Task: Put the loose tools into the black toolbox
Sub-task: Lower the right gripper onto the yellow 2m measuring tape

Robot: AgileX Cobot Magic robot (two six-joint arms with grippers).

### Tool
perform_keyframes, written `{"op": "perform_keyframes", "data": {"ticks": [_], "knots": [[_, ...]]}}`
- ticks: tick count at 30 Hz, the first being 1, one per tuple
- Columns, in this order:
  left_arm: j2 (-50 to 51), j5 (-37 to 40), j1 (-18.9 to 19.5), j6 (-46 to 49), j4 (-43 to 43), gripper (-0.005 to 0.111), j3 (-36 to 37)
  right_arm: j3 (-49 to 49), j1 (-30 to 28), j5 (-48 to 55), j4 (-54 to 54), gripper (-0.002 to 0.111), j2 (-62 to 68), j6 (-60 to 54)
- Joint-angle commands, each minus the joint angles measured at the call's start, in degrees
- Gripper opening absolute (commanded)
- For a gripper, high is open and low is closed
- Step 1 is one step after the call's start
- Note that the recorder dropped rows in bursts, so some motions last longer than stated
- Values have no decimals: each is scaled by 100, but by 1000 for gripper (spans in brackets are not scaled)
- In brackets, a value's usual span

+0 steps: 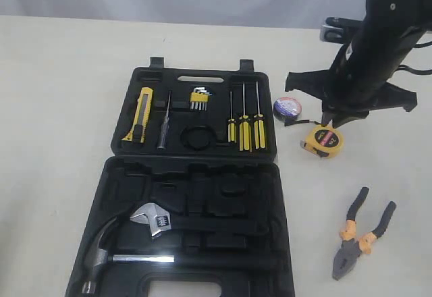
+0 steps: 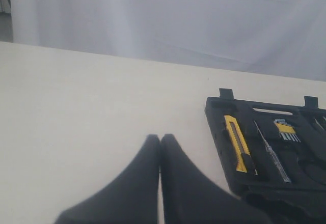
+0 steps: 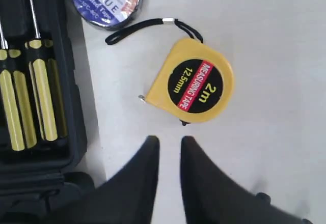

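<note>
Tape-measure pickup: your right gripper [image 3: 168, 141] hovers over tape measure [image 3: 196, 84], jaws barely parted, empty; widen, descend, grasp; left gripper [image 2: 160, 137] clenched, empty.

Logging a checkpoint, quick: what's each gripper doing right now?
Left gripper: closed, holding nothing.
Right gripper: slightly open, holding nothing, close by the tape measure.

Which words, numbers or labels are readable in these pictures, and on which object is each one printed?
"2m": on the round label of the yellow tape measure.
"MEASURING TAPE": on the red band of that label.
"12.5mm": same label.
"SNOUE", roughly: on the black tape roll; its smaller print is too blurred.
Nothing else is readable.
</note>
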Motion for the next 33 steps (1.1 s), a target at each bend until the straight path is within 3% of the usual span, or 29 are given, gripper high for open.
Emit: {"op": "perform_keyframes", "data": {"ticks": [1,3,5,13,33], "knots": [[23,6,-33,2,21,0,-30,-39,-38,-122,-87,50,100,0],[23,6,-33,2,21,0,-30,-39,-38,-177,-87,67,100,227],[23,6,-33,2,21,0,-30,-39,-38,-209,-87,75,100,432],[23,6,-33,2,21,0,-30,-39,-38,-292,-934,76,168,1284],[23,6,-33,2,21,0,-30,-39,-307,-825,-685,76,1165,1185]]}}
